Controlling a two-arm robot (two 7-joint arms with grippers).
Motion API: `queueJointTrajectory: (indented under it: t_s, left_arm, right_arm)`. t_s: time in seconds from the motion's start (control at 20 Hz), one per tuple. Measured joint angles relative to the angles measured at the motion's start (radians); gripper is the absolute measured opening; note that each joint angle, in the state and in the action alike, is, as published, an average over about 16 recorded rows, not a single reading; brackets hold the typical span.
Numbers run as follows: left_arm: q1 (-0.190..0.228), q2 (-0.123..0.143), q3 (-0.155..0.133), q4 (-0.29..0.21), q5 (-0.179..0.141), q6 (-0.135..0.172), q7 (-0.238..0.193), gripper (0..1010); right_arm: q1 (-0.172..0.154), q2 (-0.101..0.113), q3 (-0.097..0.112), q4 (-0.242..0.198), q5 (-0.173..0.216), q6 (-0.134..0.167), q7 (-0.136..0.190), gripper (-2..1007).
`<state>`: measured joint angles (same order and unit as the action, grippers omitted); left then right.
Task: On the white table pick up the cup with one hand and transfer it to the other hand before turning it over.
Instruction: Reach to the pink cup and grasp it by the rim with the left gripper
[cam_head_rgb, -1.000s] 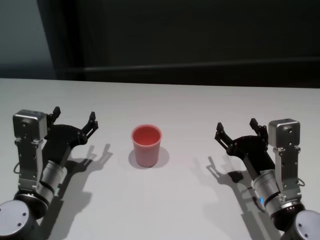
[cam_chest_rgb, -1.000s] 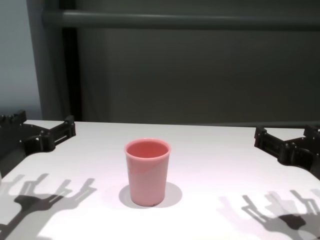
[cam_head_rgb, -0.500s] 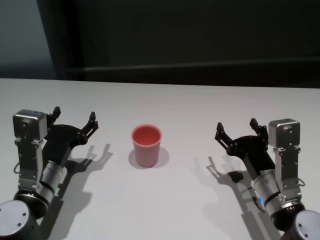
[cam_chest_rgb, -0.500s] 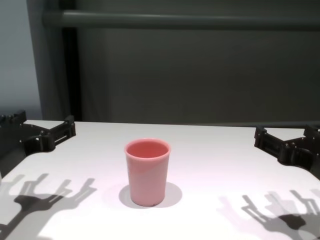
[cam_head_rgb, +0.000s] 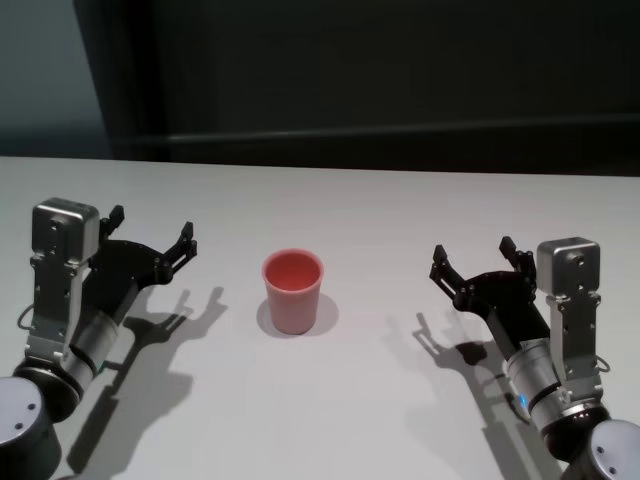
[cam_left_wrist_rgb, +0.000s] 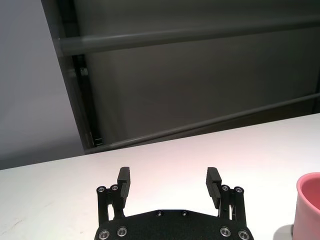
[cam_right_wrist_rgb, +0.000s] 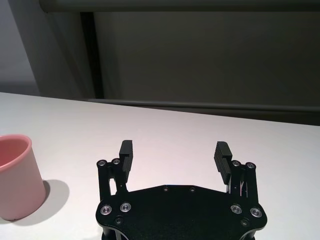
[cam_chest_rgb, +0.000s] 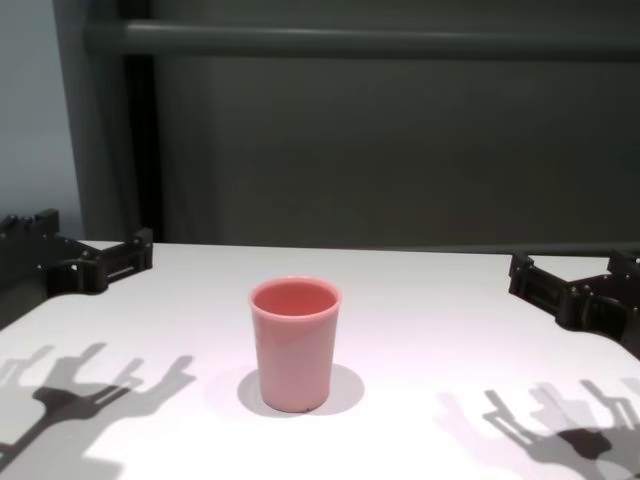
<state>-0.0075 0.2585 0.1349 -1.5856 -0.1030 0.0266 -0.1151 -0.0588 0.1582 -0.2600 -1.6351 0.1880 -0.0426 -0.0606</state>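
Count: two claws, one cup, one desk.

Left claw (cam_head_rgb: 150, 236): at the left edge of the head view, held above the white desk (cam_head_rgb: 360, 400), fingers spread wide, nothing between them and nothing touched. Its shadow lies on the desk beneath it. In the left wrist view the fingertips (cam_left_wrist_rgb: 123, 176) stand well apart, with the pink rim at the lower right corner of that frame.

Cup (cam_head_rgb: 293, 291): salmon-pink, upright, mouth up, standing on the desk at the centre of the head view, between the two claws and apart from both.

Right claw (cam_head_rgb: 473, 258): right of centre in the head view, also wide open and empty, well above the desk.

Change from one second ago: the left arm has risen and its wrist block sits higher in frame; the left claw has shifted slightly. Cup and right claw unchanged.
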Motion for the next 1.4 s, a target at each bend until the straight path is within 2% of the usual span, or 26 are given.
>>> queueJointTrajectory:
  t_s: [0.15, 0.35, 0.55, 0.75, 1.05, 1.4]
  left_arm:
    - [-0.009, 0.033, -0.005, -0.029, 0.013, 0.036, -0.042, 1001]
    - [-0.027, 0.09, -0.01, -0.073, 0.027, 0.081, -0.109, 1001]
    - [-0.055, 0.158, -0.005, -0.116, 0.044, 0.115, -0.182, 1001]
    - [-0.095, 0.233, 0.017, -0.15, 0.064, 0.137, -0.264, 1001]
    - [-0.182, 0.339, 0.085, -0.17, 0.102, 0.144, -0.388, 1001]
    - [-0.308, 0.435, 0.206, -0.162, 0.166, 0.136, -0.539, 1001]
  right_arm:
    - [0.0, 0.0, 0.0, 0.0, 0.0, 0.0, 0.0, 1002]
    - [0.0, 0.0, 0.0, 0.0, 0.0, 0.0, 0.0, 1002]
    - [0.0, 0.0, 0.0, 0.0, 0.0, 0.0, 0.0, 1002]
    - [0.0, 0.0, 0.0, 0.0, 0.0, 0.0, 0.0, 1002]
    - [0.0, 0.0, 0.0, 0.0, 0.0, 0.0, 0.0, 1003]
    - [0.0, 0.0, 0.0, 0.0, 0.0, 0.0, 0.0, 1003]
